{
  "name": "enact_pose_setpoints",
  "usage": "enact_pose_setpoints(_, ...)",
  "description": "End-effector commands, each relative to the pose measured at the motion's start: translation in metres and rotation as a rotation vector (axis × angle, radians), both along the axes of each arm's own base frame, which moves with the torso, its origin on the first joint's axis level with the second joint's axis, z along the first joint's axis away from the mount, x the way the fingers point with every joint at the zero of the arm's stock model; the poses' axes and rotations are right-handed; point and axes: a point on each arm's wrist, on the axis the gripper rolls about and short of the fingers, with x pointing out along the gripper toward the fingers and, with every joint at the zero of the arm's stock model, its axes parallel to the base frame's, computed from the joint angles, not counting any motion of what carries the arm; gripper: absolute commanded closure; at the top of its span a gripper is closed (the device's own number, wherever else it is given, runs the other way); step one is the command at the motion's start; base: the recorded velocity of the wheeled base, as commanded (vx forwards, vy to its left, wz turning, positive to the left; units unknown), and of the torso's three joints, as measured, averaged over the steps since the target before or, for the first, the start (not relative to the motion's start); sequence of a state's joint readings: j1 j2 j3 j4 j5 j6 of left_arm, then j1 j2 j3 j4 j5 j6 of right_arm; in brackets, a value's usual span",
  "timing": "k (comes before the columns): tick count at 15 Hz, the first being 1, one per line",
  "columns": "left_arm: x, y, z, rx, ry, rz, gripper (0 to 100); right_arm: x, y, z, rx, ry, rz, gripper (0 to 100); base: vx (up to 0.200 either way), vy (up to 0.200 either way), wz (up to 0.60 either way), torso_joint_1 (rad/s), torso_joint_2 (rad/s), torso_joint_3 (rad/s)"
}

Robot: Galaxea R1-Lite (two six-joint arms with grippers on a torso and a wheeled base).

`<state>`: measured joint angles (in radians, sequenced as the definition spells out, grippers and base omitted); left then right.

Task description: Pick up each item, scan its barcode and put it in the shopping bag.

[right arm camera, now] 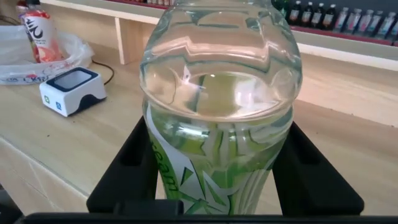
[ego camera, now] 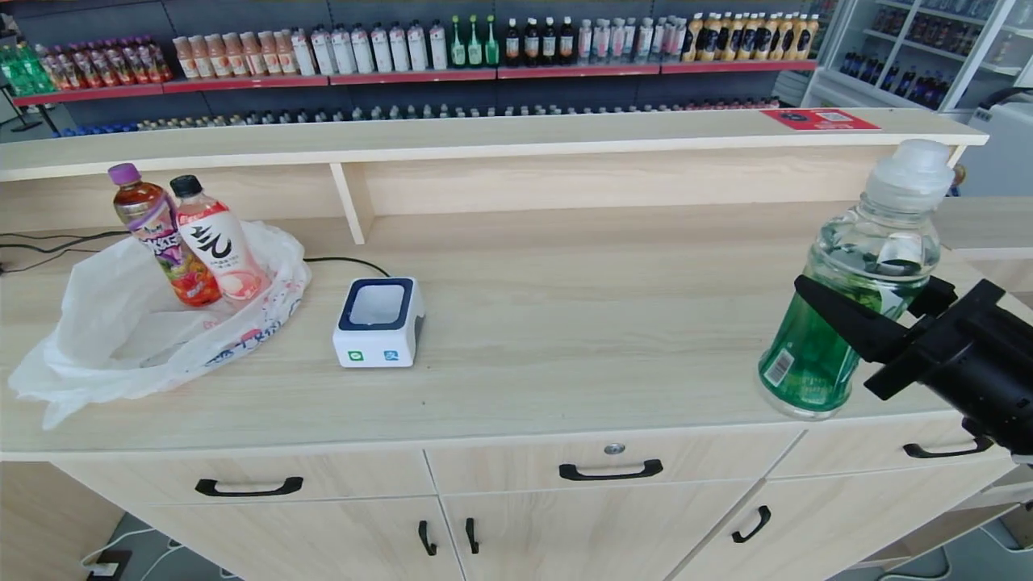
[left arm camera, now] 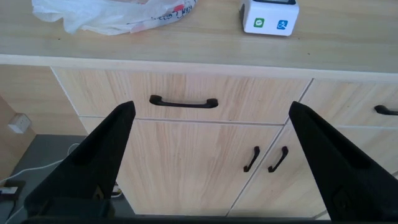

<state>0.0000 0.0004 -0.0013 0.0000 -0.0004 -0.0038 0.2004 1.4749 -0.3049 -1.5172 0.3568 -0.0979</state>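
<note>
my right gripper point(right arm camera: 217, 180): hugged the green bottle point(ego camera: 807, 355) tight, at the right side of the head view.
my left gripper point(left arm camera: 211, 109): wide open, facing the drawers from above counter height.
shopping bag point(ego camera: 105, 323): far left on the counter point(ego camera: 565, 339).

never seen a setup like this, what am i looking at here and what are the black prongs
It is a two-armed robot at a shop counter. The wide picture is from a camera on its head, the other two from its wrists. The black prongs are gripper fingers. The right gripper is closed on a green bottle near the counter's edge. The left gripper is open and empty, facing the drawers. Also on the counter: a white scanner and a shopping bag holding two bottles.
</note>
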Motion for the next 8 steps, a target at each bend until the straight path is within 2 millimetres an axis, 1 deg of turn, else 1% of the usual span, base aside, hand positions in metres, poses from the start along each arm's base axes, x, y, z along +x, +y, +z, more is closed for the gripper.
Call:
enact_pose_setpoints(1,0.000,0.000,0.000,-0.001,0.001,0.000,0,-0.003,0.000,-0.001,0.002,0.000,0.003,100,0.000,0.200,0.00,-0.007,0.00,0.012)
enact_pose_setpoints(5,0.000,0.000,0.000,-0.002,-0.001,0.002,0,-0.008,-0.002,-0.004,0.010,0.021,0.005,100,0.000,0.200,0.00,0.001,0.00,0.004)
enact_pose_setpoints(8,0.000,0.000,0.000,-0.002,0.001,0.002,0,-0.017,-0.004,-0.006,0.007,0.024,0.005,100,0.000,0.200,0.00,0.002,0.00,0.001)
